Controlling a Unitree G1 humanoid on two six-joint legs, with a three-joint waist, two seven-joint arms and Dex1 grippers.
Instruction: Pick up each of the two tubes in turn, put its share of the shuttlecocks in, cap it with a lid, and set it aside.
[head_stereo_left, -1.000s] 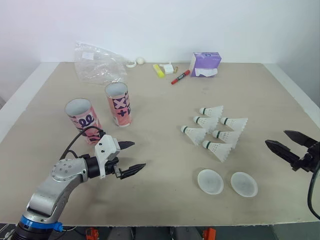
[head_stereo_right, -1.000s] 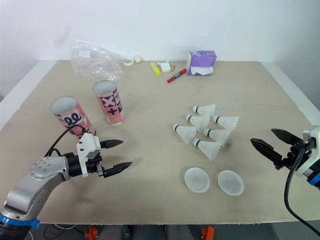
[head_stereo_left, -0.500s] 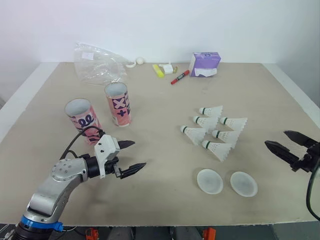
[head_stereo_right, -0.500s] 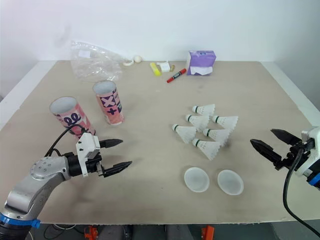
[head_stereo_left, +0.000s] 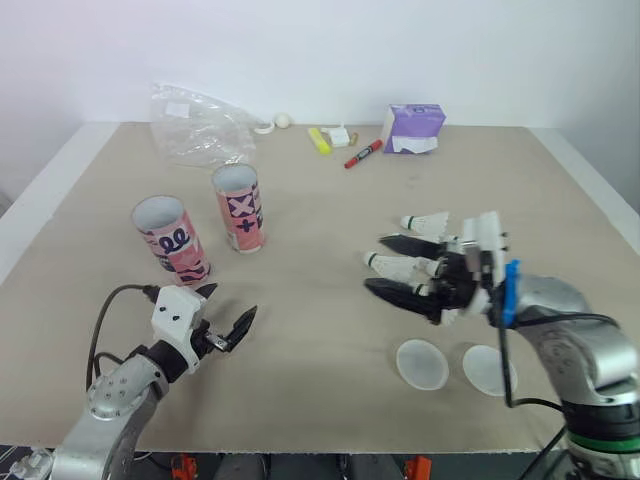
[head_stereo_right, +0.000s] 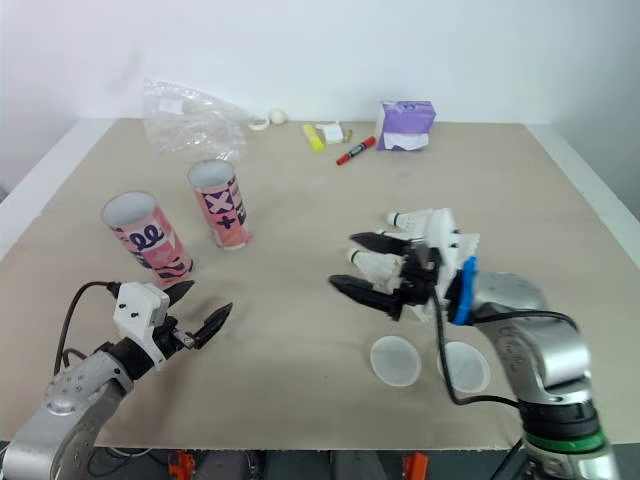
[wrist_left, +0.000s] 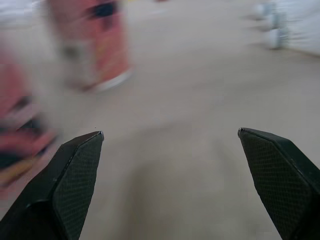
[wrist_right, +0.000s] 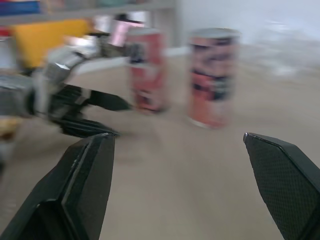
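Observation:
Two pink printed tubes stand upright and open-topped at the left: one (head_stereo_left: 168, 240) nearer the front, the other (head_stereo_left: 238, 208) just behind and to its right. Several white shuttlecocks (head_stereo_left: 426, 222) lie in a cluster right of centre. Two clear round lids (head_stereo_left: 421, 363) (head_stereo_left: 488, 368) rest in front of them. My right gripper (head_stereo_left: 385, 268) is open, over the left side of the cluster, with one shuttlecock (head_stereo_left: 391, 265) seen between its fingers. My left gripper (head_stereo_left: 225, 308) is open and holds nothing, low over the table in front of the nearer tube. The right wrist view shows both tubes (wrist_right: 212, 75) (wrist_right: 147, 67).
Along the back edge lie a crumpled clear plastic bag (head_stereo_left: 195, 125), a yellow highlighter (head_stereo_left: 318, 140), a red marker (head_stereo_left: 362, 153) and a purple tissue pack (head_stereo_left: 413, 128). Bare tabletop (head_stereo_left: 310, 300) separates the tubes from the shuttlecocks.
My right arm has swung in from the table's right edge to over the shuttlecocks. My left gripper has drawn back toward the left. Tubes, lids and shuttlecocks have not moved.

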